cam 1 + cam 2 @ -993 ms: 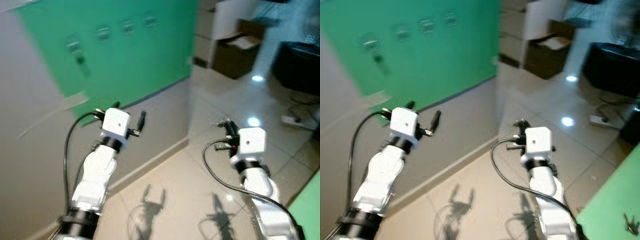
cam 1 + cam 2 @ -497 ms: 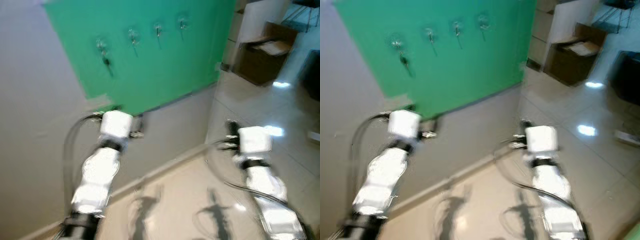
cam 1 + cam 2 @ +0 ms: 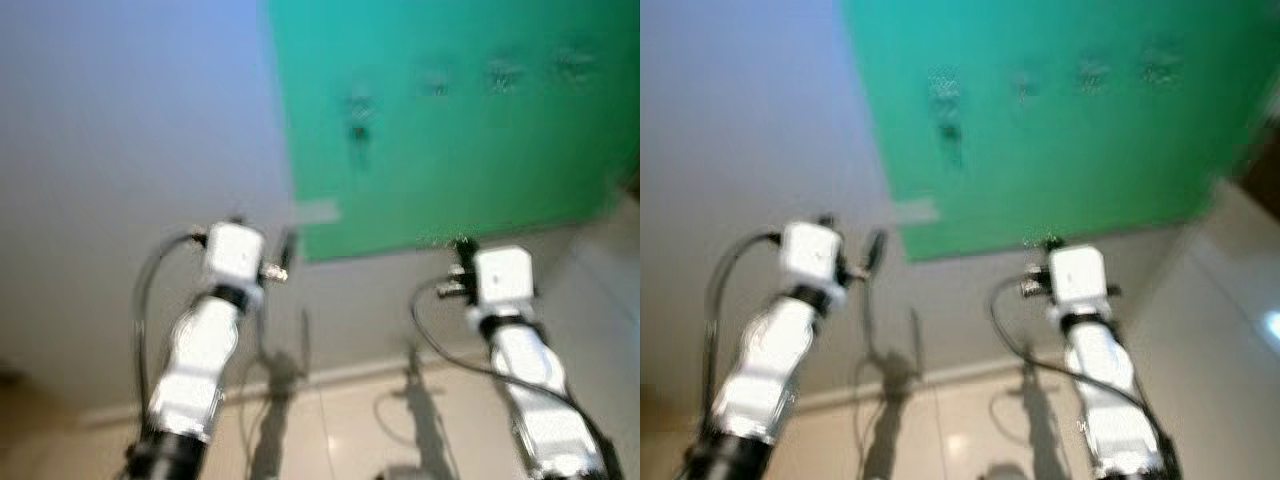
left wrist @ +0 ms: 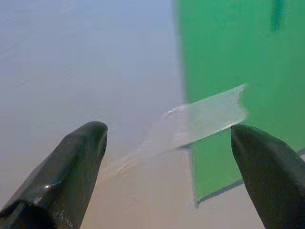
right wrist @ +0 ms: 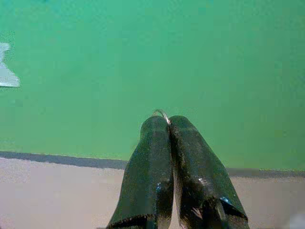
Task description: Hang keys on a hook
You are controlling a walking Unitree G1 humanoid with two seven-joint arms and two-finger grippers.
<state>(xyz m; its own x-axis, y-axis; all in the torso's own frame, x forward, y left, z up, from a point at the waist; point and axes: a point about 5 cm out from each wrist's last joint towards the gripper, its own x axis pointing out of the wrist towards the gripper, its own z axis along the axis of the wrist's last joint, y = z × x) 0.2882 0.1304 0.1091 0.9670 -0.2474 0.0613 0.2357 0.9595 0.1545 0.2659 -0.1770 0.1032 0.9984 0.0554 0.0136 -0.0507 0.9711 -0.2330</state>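
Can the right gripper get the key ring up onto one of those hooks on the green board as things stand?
Probably not yet. The right gripper, shut on a key ring, sits near the green board's lower edge; the hooks are well above. Nothing blocks the way.

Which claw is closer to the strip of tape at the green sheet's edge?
Left. The left claw is open and faces the tape directly. The right claw is shut on a metal ring further along the green sheet.
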